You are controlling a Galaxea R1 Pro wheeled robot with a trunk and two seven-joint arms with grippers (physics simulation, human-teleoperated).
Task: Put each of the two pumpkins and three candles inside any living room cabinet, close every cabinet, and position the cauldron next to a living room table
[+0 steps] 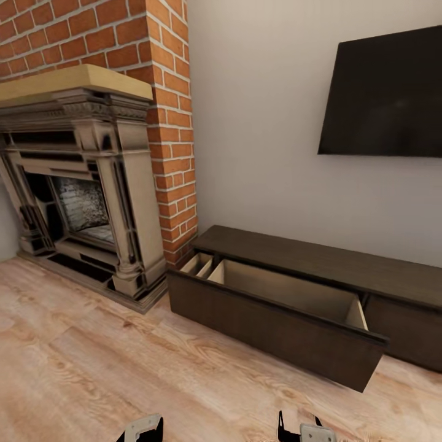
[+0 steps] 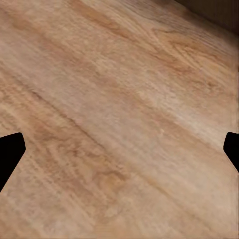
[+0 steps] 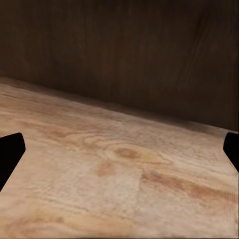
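Head view: long low dark-brown wooden cabinet [image 1: 319, 270] runs from frame centre toward the right edge along the wall, one drawer [image 1: 276, 319] pulled open, tan inside. Both hands' fingers [image 2: 10, 154] [image 3: 10, 154] spread apart over plank floor [image 1: 92, 368].

The cabinet [image 1: 319, 270] stands on the floor [image 1: 92, 362] against the wall [image 1: 258, 123], below a mounted screen [image 1: 383, 92]. Its drawer [image 1: 276, 319] is pulled out toward the camera. The fireplace [image 1: 80, 184] stands to the cabinet's left, before a brick chimney [image 1: 172, 92].
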